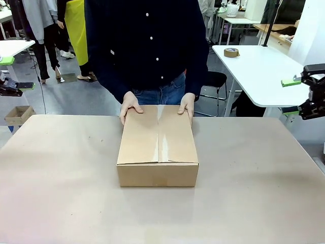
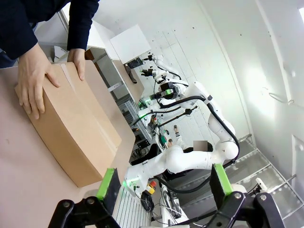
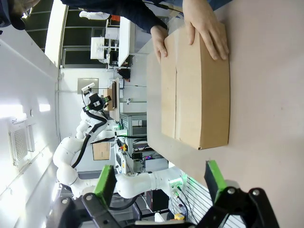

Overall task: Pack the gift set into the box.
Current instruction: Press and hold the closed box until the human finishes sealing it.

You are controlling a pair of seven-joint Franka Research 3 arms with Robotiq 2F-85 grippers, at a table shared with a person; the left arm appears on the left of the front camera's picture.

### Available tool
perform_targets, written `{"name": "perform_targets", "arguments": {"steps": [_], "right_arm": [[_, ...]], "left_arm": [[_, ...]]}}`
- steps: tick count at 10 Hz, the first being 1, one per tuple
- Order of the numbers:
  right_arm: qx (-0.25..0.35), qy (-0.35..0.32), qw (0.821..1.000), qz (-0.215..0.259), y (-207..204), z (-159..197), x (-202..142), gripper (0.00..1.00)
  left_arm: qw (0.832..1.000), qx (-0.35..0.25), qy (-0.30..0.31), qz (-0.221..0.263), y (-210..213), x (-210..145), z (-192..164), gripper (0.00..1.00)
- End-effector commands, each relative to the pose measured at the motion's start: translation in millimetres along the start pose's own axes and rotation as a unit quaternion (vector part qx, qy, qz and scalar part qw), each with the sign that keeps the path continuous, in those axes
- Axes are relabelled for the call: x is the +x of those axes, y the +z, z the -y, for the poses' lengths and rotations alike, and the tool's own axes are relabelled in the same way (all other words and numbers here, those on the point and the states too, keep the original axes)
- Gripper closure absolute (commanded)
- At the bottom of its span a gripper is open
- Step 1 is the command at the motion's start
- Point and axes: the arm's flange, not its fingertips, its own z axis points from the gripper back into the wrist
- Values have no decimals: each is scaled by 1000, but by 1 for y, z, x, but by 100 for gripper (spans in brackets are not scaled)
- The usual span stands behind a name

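**Now, a closed box at mid-table, both grippers spread wide and off to the sides**

Right, the left gripper (image 2: 164, 183) hangs off the table's edge with its green pads (image 2: 107, 183) far apart. The jaws are released, with nothing between them. From there it looks slantwise along the brown corrugated cardboard box (image 2: 76, 128).

The right gripper (image 3: 159, 178) is in the same posture, with its fingers (image 3: 213, 175) splayed and gripping nothing. In the front view it sits beyond the table's right edge, well apart from the box.

The box lies flat in the middle of the tan table top (image 1: 61, 193). Its flaps are down and a clear tape strip (image 1: 161, 140) runs along the top seam. The person stands at the far side in a dark buttoned shirt. One hand (image 1: 130, 105) is on the box's far left corner and the other hand (image 1: 187, 105) on its far right corner, fingers curled over the edge.

Around the box, the table surface is bare on the left, the right and the near side, so each arm has room. The person's hands and sleeves cover the far edge.

Behind, a white round-cornered table (image 1: 254, 71) carries a brown tape roll (image 1: 231, 52), with a black chair (image 1: 216, 81) beside it. A small cardboard carton (image 1: 18, 114) sits on the floor at the left.
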Motion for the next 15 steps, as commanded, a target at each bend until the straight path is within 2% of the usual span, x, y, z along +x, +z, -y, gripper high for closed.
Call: {"name": "perform_targets", "arguments": {"steps": [1,2,3,4,5,6,7,8,9,10,11,12,13,14,15], "right_arm": [[-67,31,997,-8,-23,-15,4,0],[-147,123,979,-68,-83,-47,25,0],[-193,232,948,-105,-153,-72,44,0],[-210,334,909,-137,-220,-86,46,0],[-192,393,883,-169,-261,-89,41,0],[-173,413,880,-158,-274,-86,43,0],[-181,342,911,-141,-253,-85,51,0],[-179,315,915,-176,-294,-111,4,0],[-190,344,903,-176,-304,-101,21,0],[-116,470,830,-276,-321,-113,19,0],[-25,587,763,-271,-328,-117,24,0],[76,668,699,-245,-320,-113,30,0],[163,725,632,-219,-309,-109,32,0],[217,748,592,-206,-298,-106,30,0],[246,760,572,-184,-291,-103,29,0]], "left_arm": [[1000,0,0,0,0,0,0,0],[995,40,-62,-71,-54,24,7,0],[973,53,-158,-163,-119,49,12,0],[940,48,-256,-218,-184,60,10,0],[914,15,-312,-257,-222,62,0,0],[900,15,-345,-265,-243,63,-13,0],[912,36,-298,-280,-247,61,-17,0],[935,29,-250,-250,-263,58,19,0],[935,29,-250,-250,-263,58,19,0],[917,28,-284,-280,-286,58,-4,0],[870,-10,-404,-281,-298,59,-9,0],[798,-66,-546,-244,-302,57,-10,0],[734,-105,-628,-238,-298,51,-4,0],[695,-130,-675,-210,-290,43,3,0],[674,-160,-700,-173,-281,39,7,0]]}}
